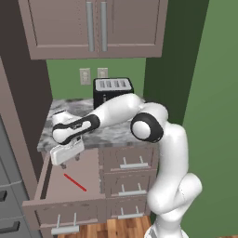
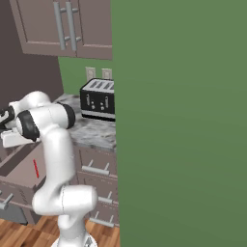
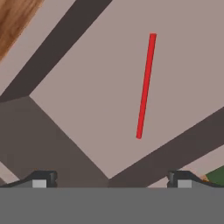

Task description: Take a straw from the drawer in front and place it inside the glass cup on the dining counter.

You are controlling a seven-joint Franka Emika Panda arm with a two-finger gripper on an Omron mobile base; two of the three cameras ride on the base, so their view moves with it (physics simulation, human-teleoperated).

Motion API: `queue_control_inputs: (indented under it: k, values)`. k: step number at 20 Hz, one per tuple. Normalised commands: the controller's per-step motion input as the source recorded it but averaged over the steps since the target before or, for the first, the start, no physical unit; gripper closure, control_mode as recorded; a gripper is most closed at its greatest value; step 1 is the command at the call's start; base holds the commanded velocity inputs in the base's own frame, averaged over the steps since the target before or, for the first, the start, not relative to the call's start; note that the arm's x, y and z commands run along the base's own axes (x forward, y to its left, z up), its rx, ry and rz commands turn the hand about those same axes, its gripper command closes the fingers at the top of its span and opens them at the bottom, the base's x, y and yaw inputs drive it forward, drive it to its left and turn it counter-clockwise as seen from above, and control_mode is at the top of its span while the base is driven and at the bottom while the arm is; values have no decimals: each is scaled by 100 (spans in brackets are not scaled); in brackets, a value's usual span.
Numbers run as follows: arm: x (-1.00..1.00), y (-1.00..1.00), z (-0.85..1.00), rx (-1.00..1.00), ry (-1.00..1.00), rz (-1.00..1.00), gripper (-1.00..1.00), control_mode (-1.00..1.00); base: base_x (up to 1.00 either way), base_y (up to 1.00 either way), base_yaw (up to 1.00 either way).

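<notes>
The drawer [image 1: 46, 186] is seen pulled out at the front, its silver bar handle [image 1: 65, 228] nearest of all. On its bare floor the straw [image 1: 75, 182] is laid flat at a slant, nothing touching it. Just above and behind, the tool [image 1: 69, 160] is held over the drawer's back part, fingertips [image 3: 43, 178] set wide apart with nothing between them. Further back, the small marbled worktop [image 1: 107, 135] is topped by a black toaster [image 1: 113, 90].
</notes>
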Motion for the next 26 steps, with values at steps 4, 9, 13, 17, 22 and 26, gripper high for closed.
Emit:
queue_control_inputs:
  k: [4,9,13,17,22,26]
  values:
    - [2,-11,-34,10,-13,0,-100,-100,0,0,0]
    - [14,-2,-33,4,-18,0,-100,-100,0,0,0]
    - [28,0,-29,2,-15,-2,-100,-100,0,0,0]
    - [37,1,-17,2,-4,0,-100,-100,0,0,0]
    - [27,10,-19,1,0,0,-100,-100,0,0,0]
    - [16,27,-19,0,0,0,-100,-100,0,0,0]
